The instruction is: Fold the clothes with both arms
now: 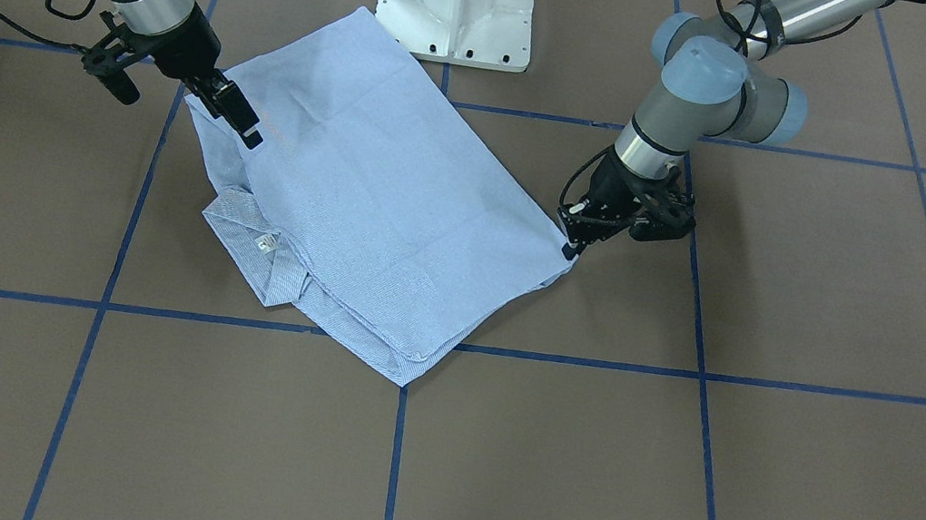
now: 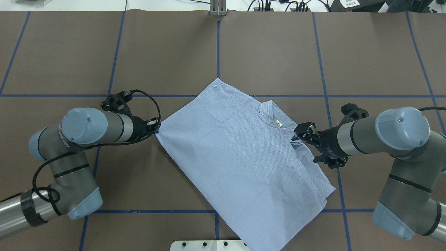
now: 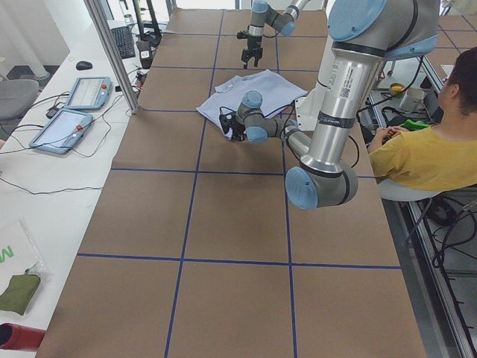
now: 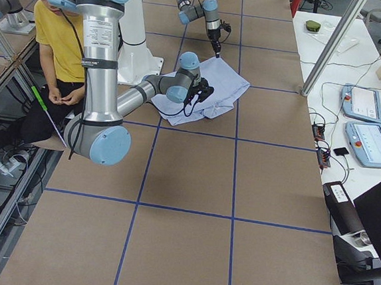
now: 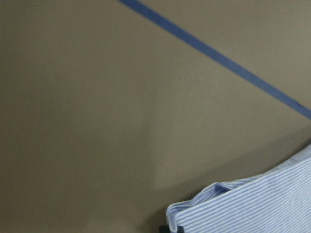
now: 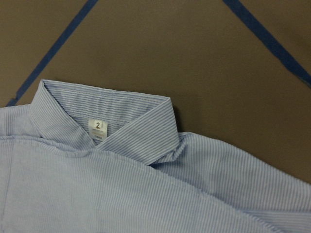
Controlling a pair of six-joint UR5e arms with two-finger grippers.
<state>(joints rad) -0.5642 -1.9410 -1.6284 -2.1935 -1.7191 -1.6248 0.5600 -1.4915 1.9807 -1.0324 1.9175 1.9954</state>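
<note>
The light blue-and-white striped shirt (image 1: 381,193) (image 2: 237,157) lies folded flat and askew in the middle of the table. Its collar and white label (image 2: 277,123) (image 6: 97,127) are on my right side. My left gripper (image 1: 570,247) (image 2: 156,128) is low at the shirt's left corner and shut on it. That corner (image 5: 262,208) shows slightly lifted in the left wrist view. My right gripper (image 1: 237,114) (image 2: 299,134) hovers over the shirt's edge beside the collar. It looks open and holds nothing.
The white pedestal base (image 1: 457,2) stands at the shirt's near edge, on the robot's side. Blue tape lines (image 2: 218,52) grid the brown table. A seated person in yellow (image 3: 425,149) is beside the robot. Control tablets (image 3: 86,93) lie on a side bench.
</note>
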